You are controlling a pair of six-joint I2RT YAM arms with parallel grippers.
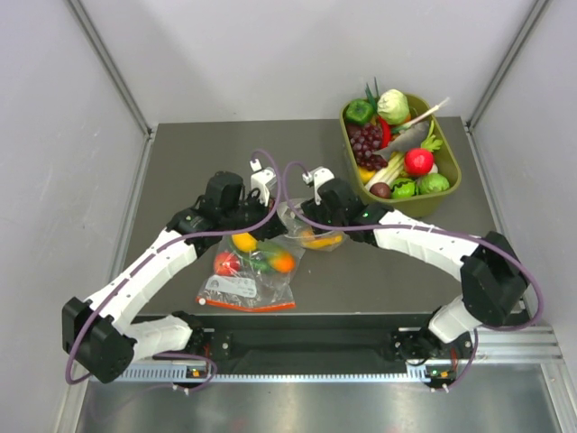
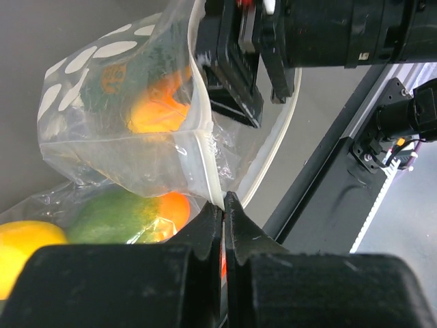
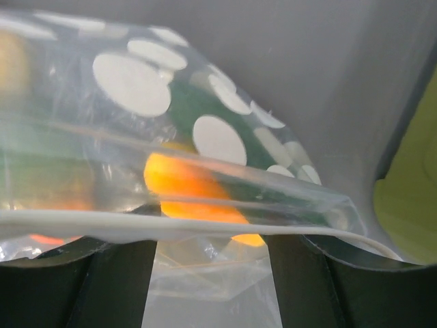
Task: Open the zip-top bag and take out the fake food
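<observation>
Left gripper point(image 2: 224, 199), clenched, pinches the zip-top bag point(image 2: 102, 150) by its rim at its fingertips. Right gripper point(image 3: 212, 249) stands spread, the bag's mouth draped across it, fake food point(image 3: 184, 188) inside just beyond.

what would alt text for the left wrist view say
The left hand is pinched shut on the edge of a spotted bag holding an orange toy fruit. A second bag of toy fruit shows below it, with the right hand behind.

fake food point(image 3: 179, 179) blurred inside zip-top bag point(image 3: 136, 82), bag's left cropped
</observation>
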